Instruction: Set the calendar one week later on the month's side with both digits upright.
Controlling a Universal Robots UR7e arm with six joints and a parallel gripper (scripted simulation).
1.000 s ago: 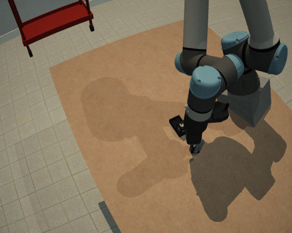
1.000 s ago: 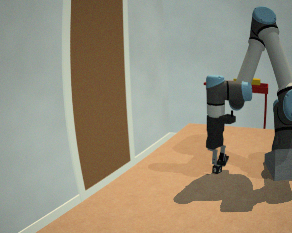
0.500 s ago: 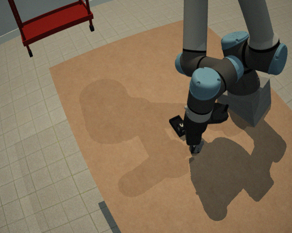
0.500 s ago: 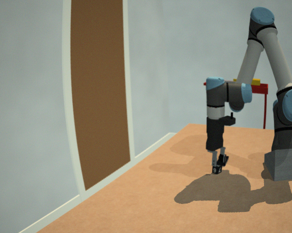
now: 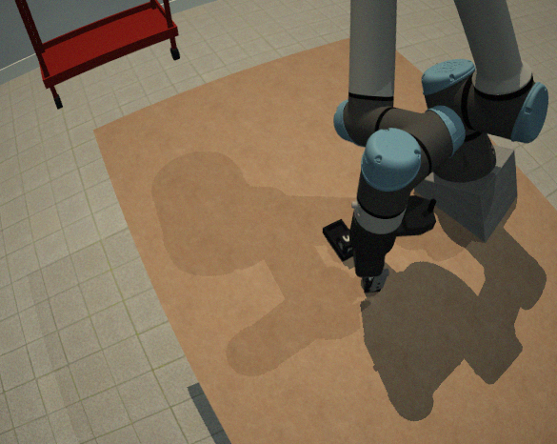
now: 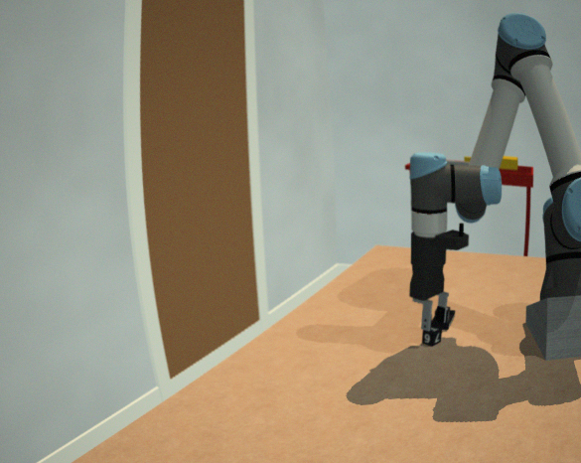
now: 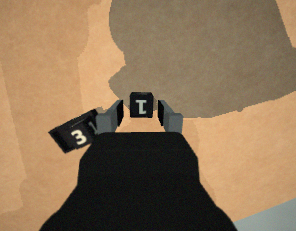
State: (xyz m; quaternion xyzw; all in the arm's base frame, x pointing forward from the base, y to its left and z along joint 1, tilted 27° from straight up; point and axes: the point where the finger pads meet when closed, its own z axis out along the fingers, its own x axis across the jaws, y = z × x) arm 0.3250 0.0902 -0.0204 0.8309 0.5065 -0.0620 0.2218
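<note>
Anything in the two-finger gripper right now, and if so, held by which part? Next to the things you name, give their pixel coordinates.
Nothing held. The black two-finger gripper (image 5: 374, 282) (image 6: 435, 326) (image 7: 140, 108) is open, its fingers apart around the black cube with white digits (image 6: 431, 337) (image 7: 141, 105), gap visible on both sides.

From above, the gripper so covers the loose cube that I can't read its digits there, and the tray vanishes behind the black gripper body at its four o'clock end. Looking from the wrist, a finger hides part of the tray at nine o'clock and whatever mark lies beside the 3, while from the side the tray's contents are too small and dark to make out. The red cart runs off the top view's edge at eleven o'clock.
</note>
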